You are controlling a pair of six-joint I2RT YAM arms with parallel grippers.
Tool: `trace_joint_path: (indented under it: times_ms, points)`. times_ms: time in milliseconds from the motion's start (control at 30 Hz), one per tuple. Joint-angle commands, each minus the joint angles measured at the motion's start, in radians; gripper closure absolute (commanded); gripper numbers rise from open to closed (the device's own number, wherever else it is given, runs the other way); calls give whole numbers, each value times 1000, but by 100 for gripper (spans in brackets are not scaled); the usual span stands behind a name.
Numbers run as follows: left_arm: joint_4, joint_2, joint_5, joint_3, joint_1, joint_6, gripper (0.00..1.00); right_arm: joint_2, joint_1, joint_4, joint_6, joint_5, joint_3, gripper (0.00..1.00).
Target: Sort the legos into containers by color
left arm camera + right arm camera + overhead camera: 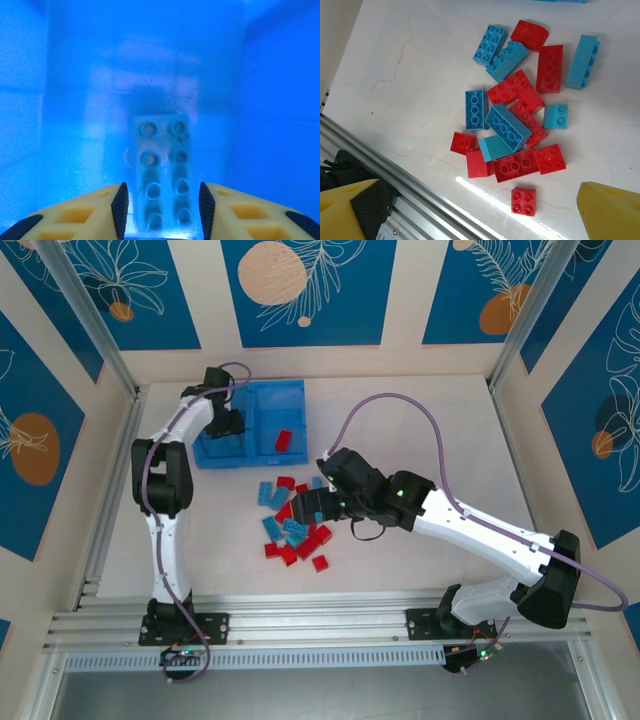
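Observation:
The blue bin stands at the back left of the table. My left gripper reaches down into the bin's left compartment. In the left wrist view a light blue lego lies flat on the bin floor between my left gripper's pads, with a small gap on each side. One red lego lies in the right compartment. A pile of red and light blue legos sits mid-table. My right gripper hovers wide open over the pile, nothing between its fingers.
A single red square lego lies apart at the pile's near edge. An aluminium rail runs along the table's front, and another rail runs along the left side. Walls enclose the table at the back and sides.

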Motion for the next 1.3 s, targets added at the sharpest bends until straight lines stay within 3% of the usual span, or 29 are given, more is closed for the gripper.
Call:
trace_joint_path:
  times_ms: [0,233,367,500,667,800,967,1167,1267]
  points:
    - [-15,-138,12,10,10,-3,56,-23,7,-16,19,35,-5,1]
    - [38,-517,81,-214,-17,-25,56,36,2,-6,-2,95,3,1]
    - [87,-813,98,-427,-121,-8,57,117,-18,-1,-14,111,21,1]
    - [57,-1030,88,-555,-249,83,56,209,-38,-35,23,140,43,8]
    - [-41,-1214,282,-665,-294,263,42,244,-39,74,-16,57,-77,8]
    - [-56,-1298,354,-778,-296,365,21,278,-51,127,-109,31,-139,8]
    - [29,-1328,447,-882,-297,390,0,323,-57,161,-177,-36,-149,20]
    - [62,-1294,438,-896,-298,393,0,413,-79,98,-132,10,-108,38]
    - [75,-1291,454,-918,-297,390,0,428,-92,107,-124,-7,-125,43]
